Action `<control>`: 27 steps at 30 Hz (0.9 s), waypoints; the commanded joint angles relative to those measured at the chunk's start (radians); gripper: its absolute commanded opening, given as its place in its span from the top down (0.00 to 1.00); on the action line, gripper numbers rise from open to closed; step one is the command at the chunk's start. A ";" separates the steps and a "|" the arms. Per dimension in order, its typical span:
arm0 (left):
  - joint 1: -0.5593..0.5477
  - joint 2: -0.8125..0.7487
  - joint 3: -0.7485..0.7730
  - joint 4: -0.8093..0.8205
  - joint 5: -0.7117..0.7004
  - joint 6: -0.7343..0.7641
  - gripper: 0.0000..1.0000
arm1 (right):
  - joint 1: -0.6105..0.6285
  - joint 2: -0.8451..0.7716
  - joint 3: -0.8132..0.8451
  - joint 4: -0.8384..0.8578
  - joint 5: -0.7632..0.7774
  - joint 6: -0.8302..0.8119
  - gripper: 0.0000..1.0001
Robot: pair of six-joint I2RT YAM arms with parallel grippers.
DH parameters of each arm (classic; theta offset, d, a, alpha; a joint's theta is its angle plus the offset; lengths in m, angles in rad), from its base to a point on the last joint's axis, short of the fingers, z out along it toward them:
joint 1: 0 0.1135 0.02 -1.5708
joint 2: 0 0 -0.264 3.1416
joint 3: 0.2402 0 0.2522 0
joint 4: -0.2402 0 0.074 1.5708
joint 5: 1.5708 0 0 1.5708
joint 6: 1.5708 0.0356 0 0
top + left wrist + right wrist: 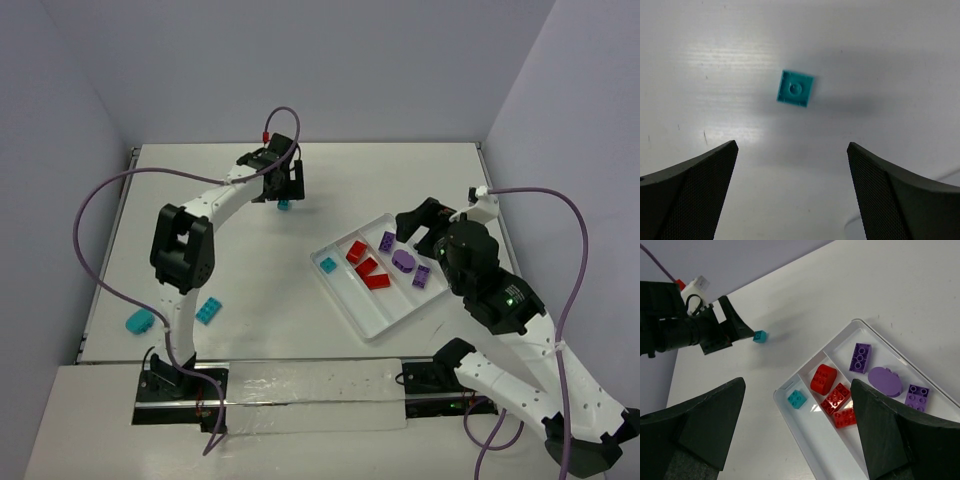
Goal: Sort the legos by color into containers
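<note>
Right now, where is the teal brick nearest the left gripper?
Top view: the teal brick lies on the far table, below the open left gripper, left of the tray.

Loose brick left of and behind tray

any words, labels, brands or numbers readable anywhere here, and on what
None: no text can be read in any view.
The teal brick shows no lettering, the white tray is unmarked, and the right arm has a green light but no print that can be made out.
</note>
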 commanded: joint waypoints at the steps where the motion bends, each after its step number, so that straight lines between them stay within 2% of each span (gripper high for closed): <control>1: 0.016 0.105 0.136 -0.006 0.020 0.079 0.01 | -0.002 0.011 0.020 0.036 0.019 -0.004 0.07; 5: 0.036 0.182 0.202 -0.003 0.018 0.098 0.02 | -0.002 0.021 0.028 0.034 0.024 -0.011 0.07; 9: 0.053 0.219 0.214 0.028 0.034 0.119 0.07 | -0.001 0.031 0.033 0.033 0.028 -0.014 0.07; 17: 0.053 0.295 0.234 0.032 0.016 0.133 0.26 | -0.002 0.045 0.040 0.034 0.022 -0.013 0.07; 27: 0.053 0.307 0.228 0.054 -0.003 0.126 0.44 | -0.002 0.025 0.037 0.013 0.029 -0.005 0.07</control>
